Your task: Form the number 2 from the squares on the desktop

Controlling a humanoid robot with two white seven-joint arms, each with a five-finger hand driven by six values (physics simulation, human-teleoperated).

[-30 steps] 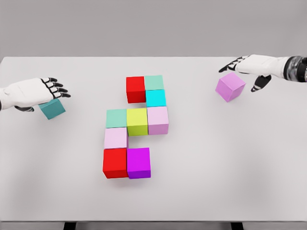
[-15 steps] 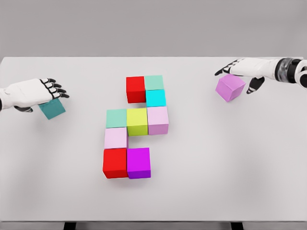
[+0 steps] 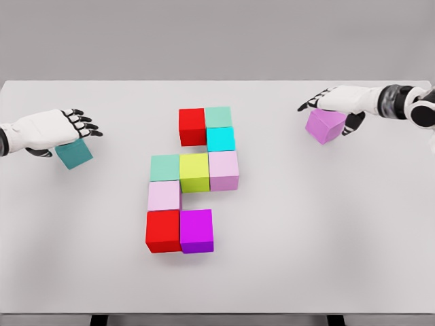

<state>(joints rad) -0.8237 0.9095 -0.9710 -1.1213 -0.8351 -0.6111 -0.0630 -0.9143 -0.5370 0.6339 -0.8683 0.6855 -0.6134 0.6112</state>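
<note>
Reaching further over the violet cube (image 3: 327,126), the right hand (image 3: 334,102) is now covering its top edge, where a second ago its fingertips were only just arriving at the far corner; the cube itself is sitting in about the same place as before. On the other side the left hand (image 3: 54,127) is barely changing — it is hovering over the teal cube (image 3: 74,154), fingers spread and relaxed, touching or nearly touching the cube's upper edge but not wrapping it.

The right hand's fingers are extended flat over the violet cube with the thumb dropping down its right side — a loose, wide hold that is not yet closing on anything, as far as this view is showing.

The figure in the middle of the white table (image 3: 340,258) is standing nine cubes strong: red (image 3: 192,126), mint (image 3: 218,117) and cyan (image 3: 221,138) on top, a green-yellow-pink row (image 3: 195,171) below, then pale pink (image 3: 164,195), red (image 3: 163,231) and magenta (image 3: 196,231). Both loose cubes are lying well apart from it.

The risk, judging from here, is that the violet cube is sitting rotated on the table, so a pinch across its corners could be twisting or squirting it out sideways. Carrying it in too low could also be knocking the pink cube (image 3: 223,170) and skewing the row.
</note>
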